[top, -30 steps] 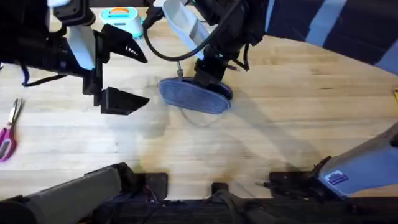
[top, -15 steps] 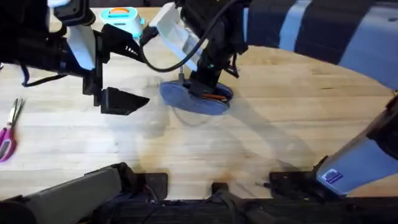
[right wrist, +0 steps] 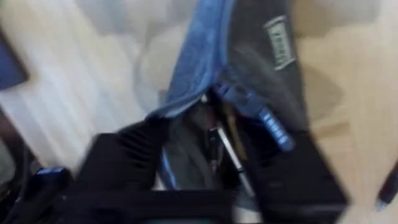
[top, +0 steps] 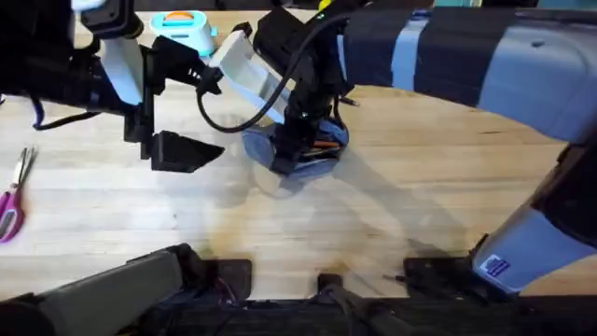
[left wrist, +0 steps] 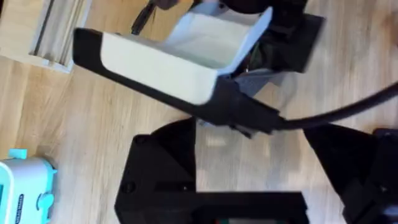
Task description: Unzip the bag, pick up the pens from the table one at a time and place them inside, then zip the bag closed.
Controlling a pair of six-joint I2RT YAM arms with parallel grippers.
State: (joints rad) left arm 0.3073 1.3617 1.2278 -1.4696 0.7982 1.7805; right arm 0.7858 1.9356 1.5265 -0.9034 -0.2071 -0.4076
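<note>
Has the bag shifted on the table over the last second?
No. The bag has bunched up and lifted at its right end, but stayed in about the same place, under the right gripper.

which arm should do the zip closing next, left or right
Probably the right: its gripper is already at the open bag, orange pens showing inside. The left gripper hangs open off to the side, away from the bag.

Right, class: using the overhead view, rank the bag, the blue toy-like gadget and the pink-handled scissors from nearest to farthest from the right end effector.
1. The bag: directly under the right end effector, mid-table, its opening showing an orange-red pen.
2. The blue toy-like gadget: at the table's far edge, toward the left.
3. The pink-handled scissors: at the far left edge of the table.
</note>
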